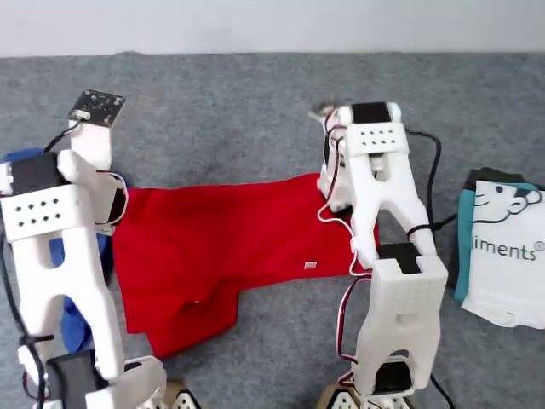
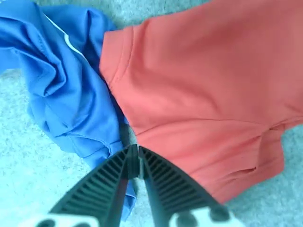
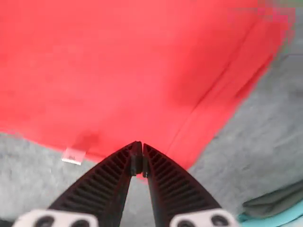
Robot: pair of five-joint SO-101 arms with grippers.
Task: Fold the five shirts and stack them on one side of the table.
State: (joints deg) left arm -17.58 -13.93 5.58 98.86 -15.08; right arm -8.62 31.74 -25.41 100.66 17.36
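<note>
Shirts lie in three places on the desk (image 1: pixel 213 111): a red shirt (image 1: pixel 221 247) spread flat between the two arms, a crumpled blue shirt (image 2: pixel 61 90) touching its left end, and a folded stack (image 1: pixel 507 256) well apart at the right edge, which I judge to be the chosen stacking side. The red shirt is laid out in the middle, probably so each arm can reach one end of it for folding. Its long axis runs left to right across the desk. The stitched hem points toward the right arm and the shoulders toward the left, with one sleeve jutting toward the near edge. A small white tag (image 3: pixel 72 156) sits on the near side seam. The left gripper (image 2: pixel 138 158) has its jaws pressed together and hangs over the seam where blue cloth meets the red sleeve. The right gripper (image 3: pixel 138 156) is also closed, with its tips at the near hem corner. No red cloth is pinched between them.
</note>
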